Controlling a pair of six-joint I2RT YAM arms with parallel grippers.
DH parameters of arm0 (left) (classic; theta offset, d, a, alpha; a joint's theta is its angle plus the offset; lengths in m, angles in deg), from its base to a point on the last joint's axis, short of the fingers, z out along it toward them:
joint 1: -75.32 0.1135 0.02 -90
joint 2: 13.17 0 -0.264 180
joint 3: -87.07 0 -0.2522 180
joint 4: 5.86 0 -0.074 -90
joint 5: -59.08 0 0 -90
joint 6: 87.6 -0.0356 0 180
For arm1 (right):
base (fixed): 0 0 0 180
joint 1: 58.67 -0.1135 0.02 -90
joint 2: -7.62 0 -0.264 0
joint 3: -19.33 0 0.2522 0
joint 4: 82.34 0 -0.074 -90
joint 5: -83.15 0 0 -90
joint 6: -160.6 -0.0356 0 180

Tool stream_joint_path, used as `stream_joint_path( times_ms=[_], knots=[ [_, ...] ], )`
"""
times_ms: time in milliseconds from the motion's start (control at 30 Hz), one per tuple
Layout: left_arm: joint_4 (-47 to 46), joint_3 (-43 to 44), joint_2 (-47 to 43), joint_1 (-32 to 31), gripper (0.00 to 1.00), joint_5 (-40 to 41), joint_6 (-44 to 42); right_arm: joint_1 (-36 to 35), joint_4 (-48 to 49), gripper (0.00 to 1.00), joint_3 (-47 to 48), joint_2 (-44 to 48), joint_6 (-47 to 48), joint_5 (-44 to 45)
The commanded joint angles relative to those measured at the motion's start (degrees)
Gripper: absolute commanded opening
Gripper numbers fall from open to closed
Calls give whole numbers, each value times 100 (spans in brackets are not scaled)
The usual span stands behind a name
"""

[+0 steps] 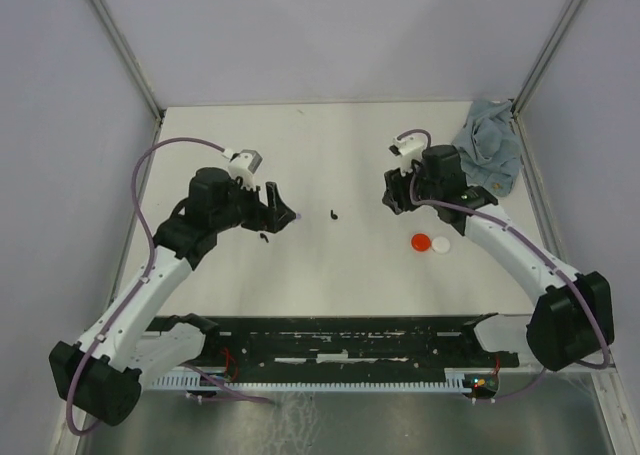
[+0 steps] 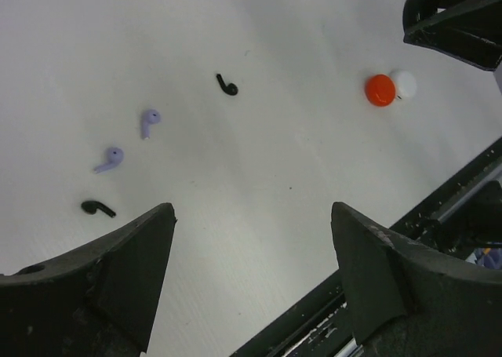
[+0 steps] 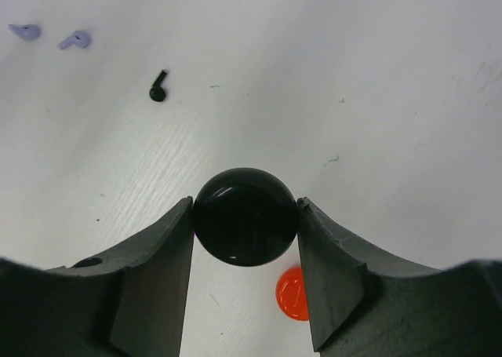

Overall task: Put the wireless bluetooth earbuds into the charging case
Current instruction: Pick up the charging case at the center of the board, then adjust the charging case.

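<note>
My right gripper (image 3: 245, 209) is shut on a glossy black round charging case (image 3: 245, 216) and holds it above the table. Below it lies a red round case (image 3: 292, 293), which sits against a white round case (image 1: 441, 244) on the table. The wireless bluetooth earbuds lie loose between the arms: two lilac earbuds (image 2: 150, 119) (image 2: 110, 158) and two black earbuds (image 2: 227, 85) (image 2: 97, 208). My left gripper (image 2: 252, 216) hovers open above bare table close to the earbuds, with nothing between its fingers.
A crumpled blue-grey cloth (image 1: 490, 150) lies in the far right corner. A black slotted rail (image 1: 350, 340) runs along the near edge. Grey walls close in the table on the left, right and back.
</note>
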Motion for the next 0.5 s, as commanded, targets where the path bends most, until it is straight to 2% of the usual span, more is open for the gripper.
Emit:
stream_joint_path(
  times_ms=[0, 233, 467],
  knots=[
    [-397, 370, 326, 10, 86, -1377, 193, -300, 603, 45, -180, 603, 767, -670],
    [-342, 767, 1003, -21, 83, -2341, 330, -811, 1225, 43, -659, 1115, 1698, -1523],
    [-642, 1100, 1493, -325, 81, -2529, 614, -1261, 1248, 42, -719, 1184, 2603, -1691]
  ],
)
